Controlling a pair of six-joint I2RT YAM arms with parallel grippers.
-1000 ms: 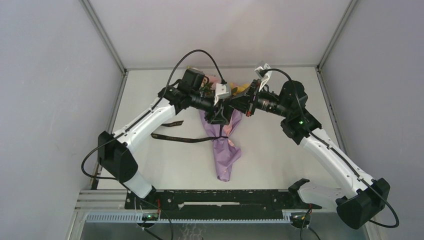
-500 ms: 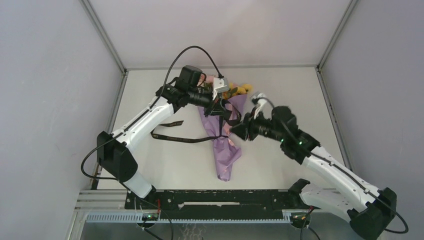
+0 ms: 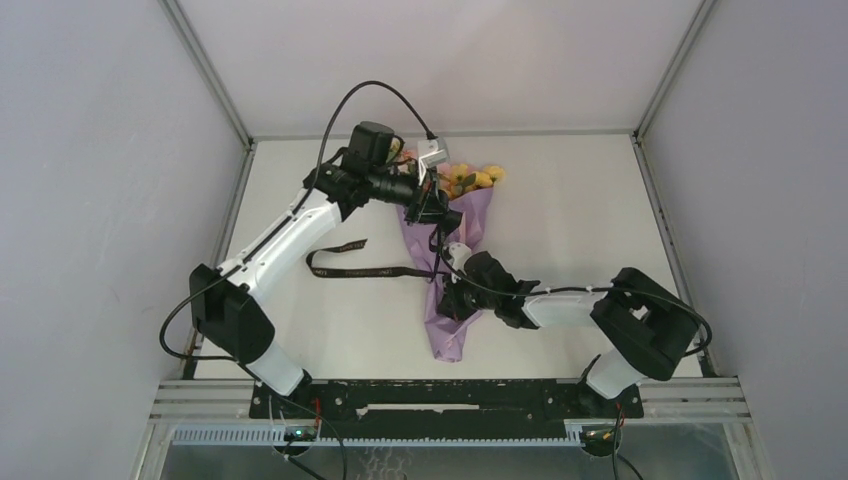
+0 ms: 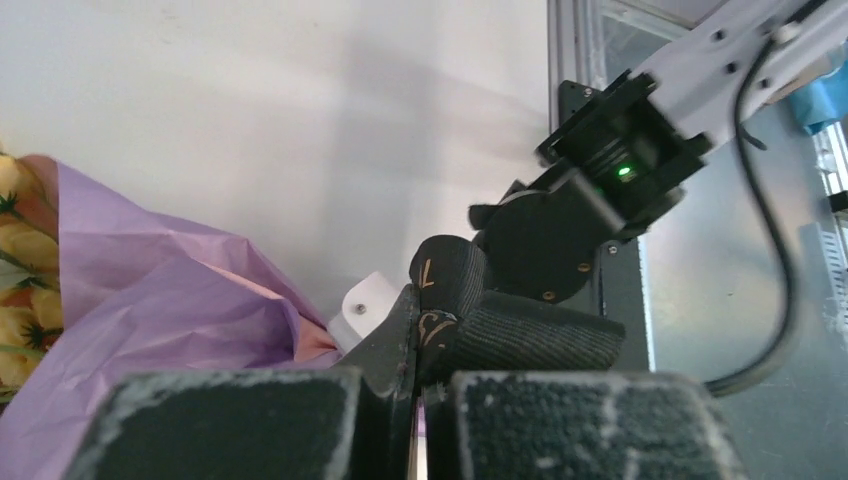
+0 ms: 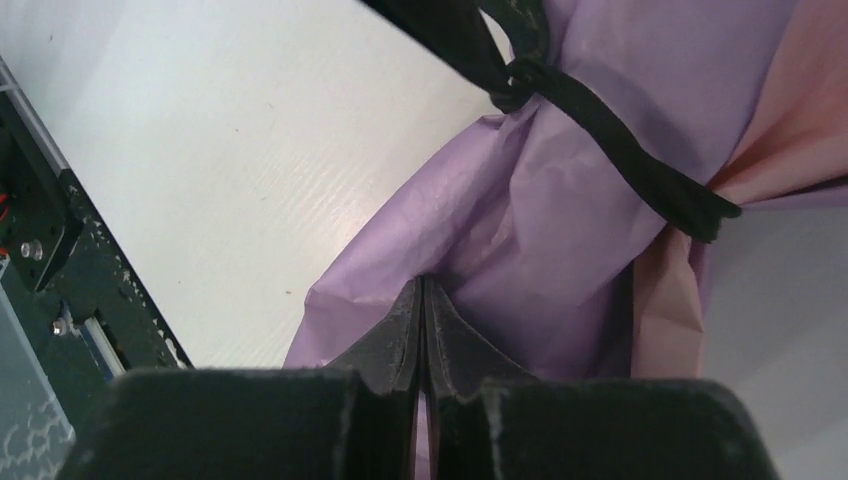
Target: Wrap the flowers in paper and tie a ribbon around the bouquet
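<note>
Dropping away from the blooms, the right arm has folded low toward the near edge of the worktop. The right gripper now sits at the narrow lower half of the bouquet, pinched tight on a fold of the lilac paper just below where the ribbon binds the cone. The left gripper has drawn slightly toward the far edge and is clamped on a strand of the ribbon over the cone's wide mouth. The bouquet lies mid-worktop, flowers toward the far edge and tip toward the near edge. The ribbon's loose tail trails flat toward the left edge.
</note>
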